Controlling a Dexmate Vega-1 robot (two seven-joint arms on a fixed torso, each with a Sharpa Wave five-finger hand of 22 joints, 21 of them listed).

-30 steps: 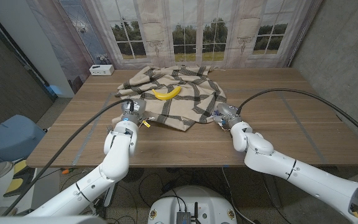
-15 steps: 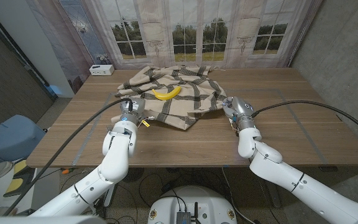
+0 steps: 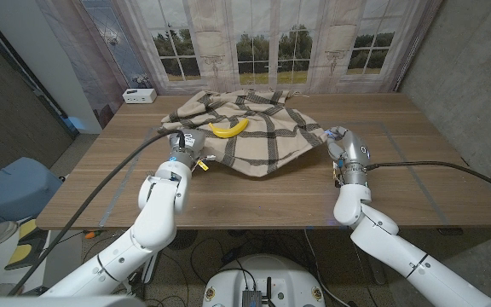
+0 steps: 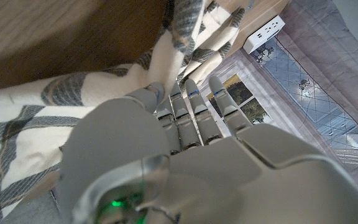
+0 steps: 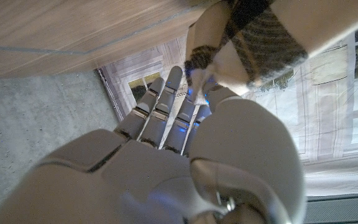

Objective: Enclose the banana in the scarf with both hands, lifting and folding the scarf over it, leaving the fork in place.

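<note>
The right hand (image 3: pixel 345 147) pinches and lifts one scarf (image 3: pixel 254 136) corner; the left hand (image 3: pixel 186 147) grips the other side. The banana (image 3: pixel 228 129) lies on the scarf, on a brown wooden table (image 3: pixel 399 179) by curtained windows (image 3: pixel 271 43).

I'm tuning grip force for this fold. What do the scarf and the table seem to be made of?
The scarf looks like soft woven fabric, perhaps wool or a blend: cream with dark grey checks, matte, draping in folds and bunching where each hand pinches it. The table looks like wood or wood veneer: brown with lengthwise grain and a smooth, low-sheen finish.
</note>
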